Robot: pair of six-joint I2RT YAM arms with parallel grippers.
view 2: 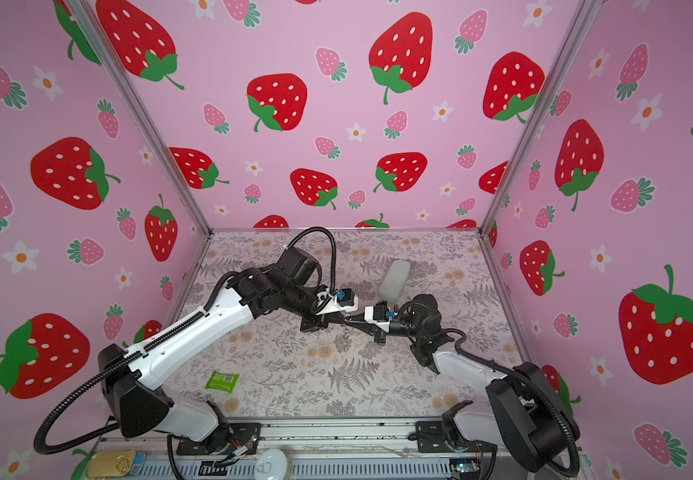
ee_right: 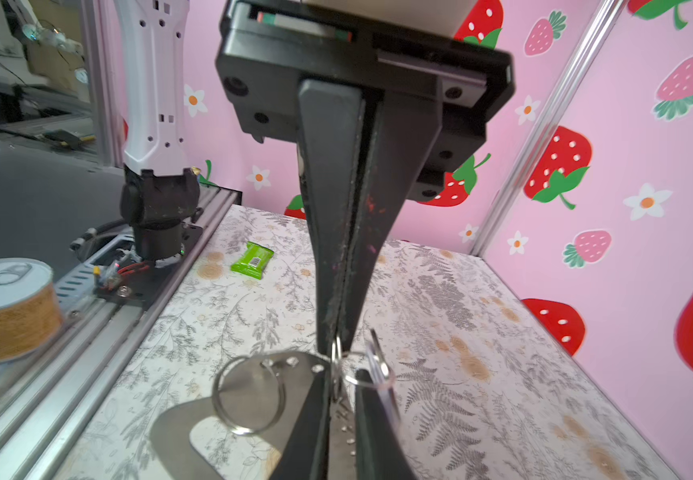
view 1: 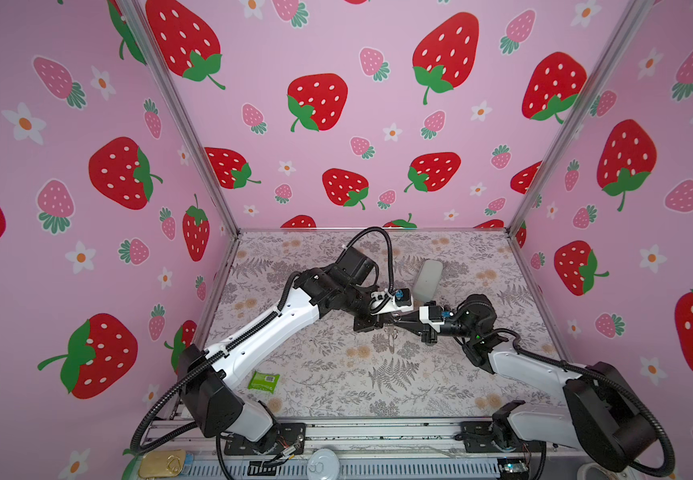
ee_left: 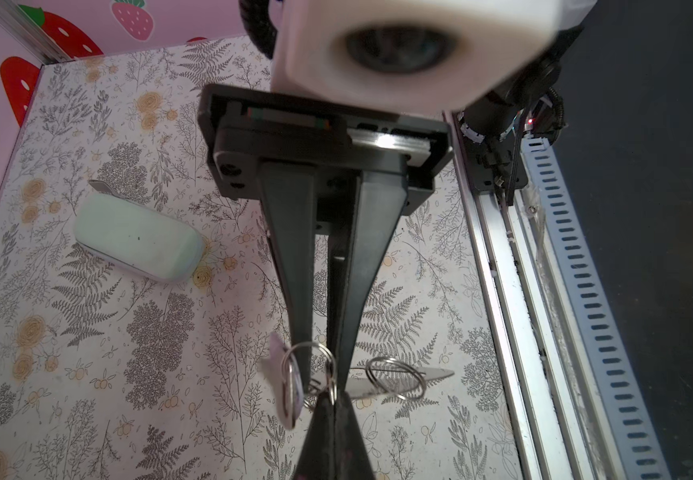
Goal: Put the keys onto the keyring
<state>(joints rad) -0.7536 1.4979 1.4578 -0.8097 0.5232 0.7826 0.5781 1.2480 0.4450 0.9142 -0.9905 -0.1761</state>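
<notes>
Both arms reach inward over the middle of the counter, the left claw (view 1: 382, 322) tip to tip with the right claw (view 1: 399, 322), each pinched nearly closed.

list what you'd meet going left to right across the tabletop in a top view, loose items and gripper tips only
green packet → left gripper → keys, hanging under the spot where the two grippers meet → right gripper → pale grey-green case, lying further back.
</notes>
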